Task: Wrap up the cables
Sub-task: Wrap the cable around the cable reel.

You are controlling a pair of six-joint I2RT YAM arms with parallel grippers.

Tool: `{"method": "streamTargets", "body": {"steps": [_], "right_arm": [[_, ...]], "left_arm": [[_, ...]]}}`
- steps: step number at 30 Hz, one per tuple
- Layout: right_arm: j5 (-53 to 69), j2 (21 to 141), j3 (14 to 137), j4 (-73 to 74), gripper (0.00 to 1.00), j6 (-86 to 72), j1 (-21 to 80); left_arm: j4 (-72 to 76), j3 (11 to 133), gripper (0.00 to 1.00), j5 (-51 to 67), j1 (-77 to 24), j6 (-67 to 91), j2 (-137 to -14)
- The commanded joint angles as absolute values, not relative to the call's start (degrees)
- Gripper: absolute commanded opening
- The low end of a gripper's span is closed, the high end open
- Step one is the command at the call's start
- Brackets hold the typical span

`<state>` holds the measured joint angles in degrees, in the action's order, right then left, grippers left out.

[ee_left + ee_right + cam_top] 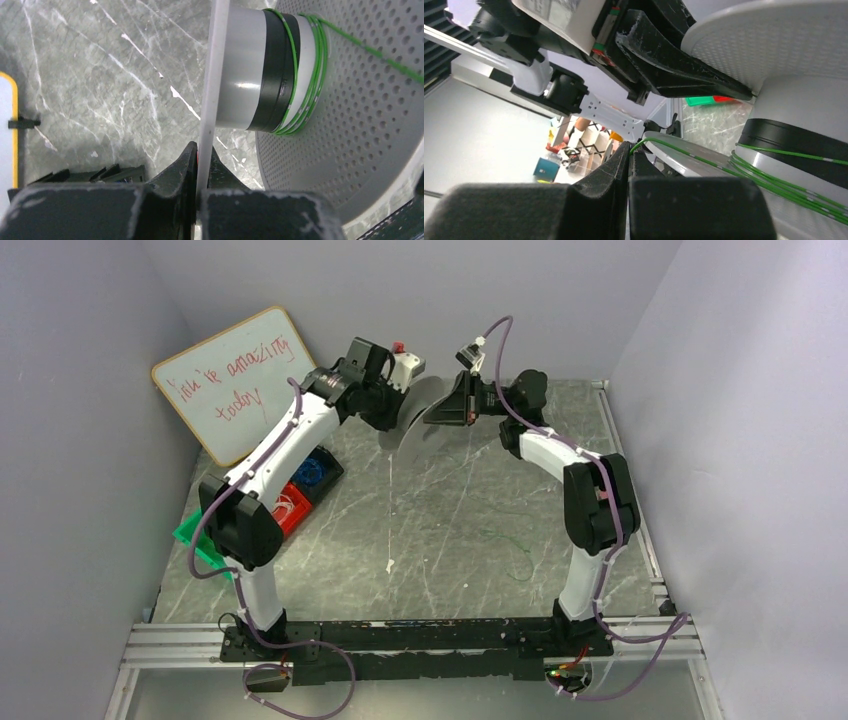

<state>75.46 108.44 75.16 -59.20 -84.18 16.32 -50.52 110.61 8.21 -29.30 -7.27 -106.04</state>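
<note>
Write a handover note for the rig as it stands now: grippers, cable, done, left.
Left gripper: shut on the thin flange of the spool, which it holds off the table.
Right gripper: shut on the green cable, pinched just off the spool.
Done: a few turns sit on the core beside the black band.
Left: a loose tail seems to lie on the table. It probably needs winding on, then the end secured.
</note>
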Motion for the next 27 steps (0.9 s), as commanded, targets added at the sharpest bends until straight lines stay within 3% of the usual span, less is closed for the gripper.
{"method": "streamTargets", "body": {"steps": [1,8,17,27], "right_arm": [[77.87,105.75,76.92,-49.81,0.05,-72.03,19.08],[74.59,104.27,79.09,-19.59,0.06,-45.64,22.47],[75.84,105.2,79.66,-10.93,0.07,-35.34,25.56],[76.17,106.65,79.71,-6.75,0.07,-30.23,25.69]], "left_arm": [[-45.07,115.13,0.02,-2.88,-28.04,3.98,-107.56],[-45.78,119.82,0.02,-4.11,-27.97,11.42,-109.13],[-47.63,127.44,0.02,0.63,-23.78,18.97,-110.82],[-44.56,128.42,0.02,18.96,-12.87,25.7,-108.68]]}}
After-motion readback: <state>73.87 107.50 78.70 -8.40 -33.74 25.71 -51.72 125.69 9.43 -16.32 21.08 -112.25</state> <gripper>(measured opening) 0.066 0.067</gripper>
